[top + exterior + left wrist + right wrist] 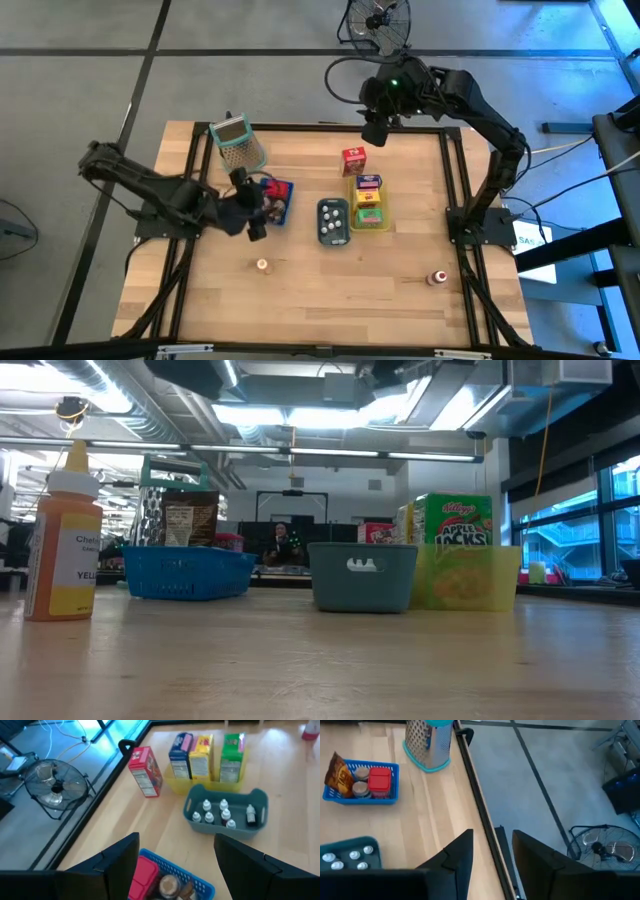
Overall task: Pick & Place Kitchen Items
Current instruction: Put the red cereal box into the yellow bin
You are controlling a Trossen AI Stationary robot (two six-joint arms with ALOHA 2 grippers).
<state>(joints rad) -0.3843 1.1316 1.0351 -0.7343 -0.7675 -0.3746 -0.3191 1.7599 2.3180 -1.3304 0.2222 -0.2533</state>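
A red carton [353, 160] stands upright on the table near its far edge. Blue-purple [180, 755], yellow [200, 755] and green [232, 757] cartons stand in the yellow tray [368, 222]. Small white bottles fill the grey-blue tray [321, 222]. A yellow-tipped orange bottle [262, 265] and a red-capped bottle [437, 277] stand toward the near edge. My left gripper [256, 222] hangs open over the near end of the blue tray [282, 200], nothing between its fingers [120, 865]. My right gripper [376, 133] hovers open, high over the far edge, behind the red carton.
A green-rimmed grater [238, 145] stands at the far left. The blue tray [360, 799] holds a red box, round jars and a snack bag. A fan [378, 20] sits on the floor beyond the far edge. Bare wood lies along the near edge.
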